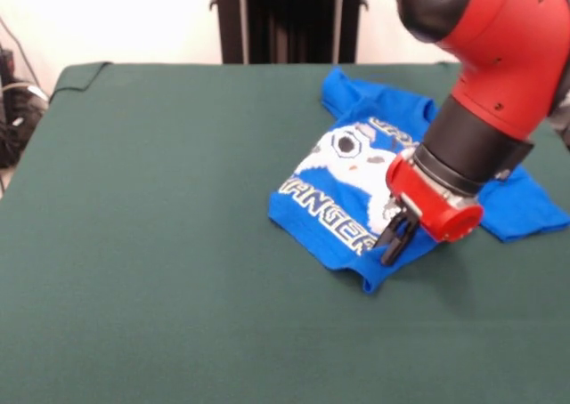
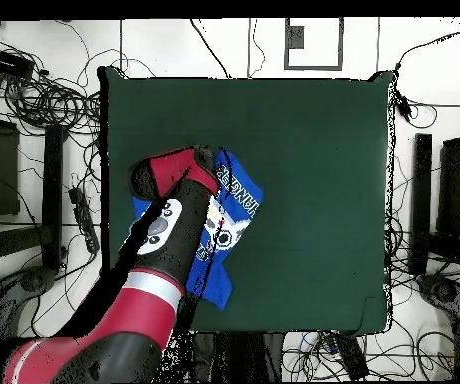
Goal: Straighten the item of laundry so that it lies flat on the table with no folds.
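right of centre, front view: gripper [image 1: 394,236] on shirt [image 1: 356,181].
blue shirt lies rumpled on green table [image 1: 160,244]; black fingers touch its near edge, closed or open cannot tell.

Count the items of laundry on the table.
1: a bright blue T-shirt lies crumpled on the green table, right of centre in the front view, under the gripper. The arm may hide part of it.

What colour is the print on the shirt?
Mostly white, on the bright blue T-shirt; clearest in the front view.
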